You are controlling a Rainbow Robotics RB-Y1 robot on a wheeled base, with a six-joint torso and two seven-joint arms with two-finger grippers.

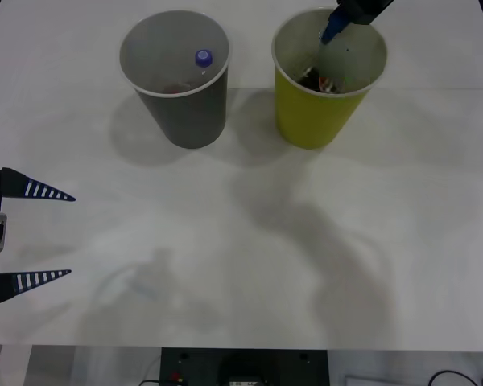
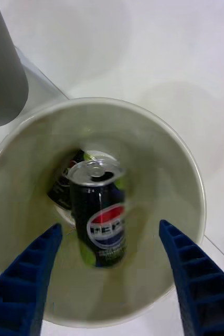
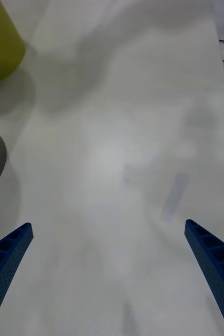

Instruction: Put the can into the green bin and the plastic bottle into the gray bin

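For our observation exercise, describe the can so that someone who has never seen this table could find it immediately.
On the white table stand two tall cup-shaped bins; look in the yellow-green bin, beneath the open right gripper. The can lies inside: short, dark, silver top with pull tab, unlike the clear blue-capped plastic bottle in the gray bin.

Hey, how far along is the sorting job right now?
Both look done: the plastic bottle stands in the gray bin, and the can is inside the green bin. The right gripper hovers open over it, holding nothing; the left gripper waits open. Nothing left but retracting.
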